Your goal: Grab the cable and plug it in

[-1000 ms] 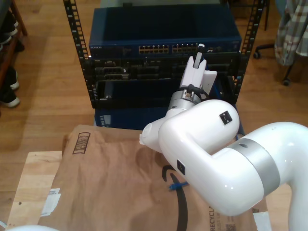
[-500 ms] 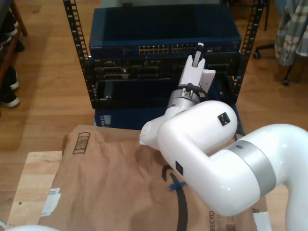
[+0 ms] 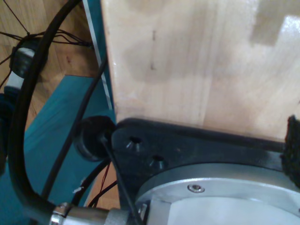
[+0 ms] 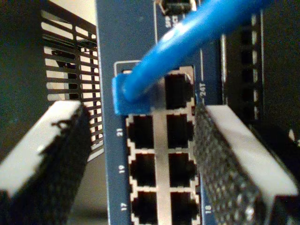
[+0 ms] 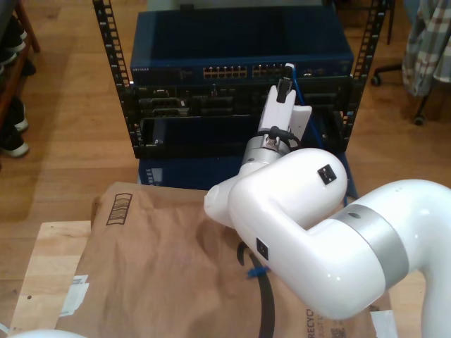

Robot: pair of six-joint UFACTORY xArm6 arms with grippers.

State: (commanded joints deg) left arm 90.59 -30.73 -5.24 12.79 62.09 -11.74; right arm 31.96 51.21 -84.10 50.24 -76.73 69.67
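The cable is bright blue, and its booted plug sits in a port of the dark blue network switch, beside port 24. My second gripper is open just in front of the ports, its dark pads standing either side with nothing between them. In the exterior view this gripper is at the switch, with a thin strand of the cable beside it. Another blue bit of the cable lies on the brown paper. A dark pad of my first gripper shows at the picture's edge.
The switch sits in a black rack on a wooden floor. Brown paper covers a wooden table. A thick black curve is printed on the paper. The first wrist view shows a wooden board and a black base.
My second gripper has drawn back a little from the switch, away from the ports. The blue cable strand now shows beside it, running from the switch.
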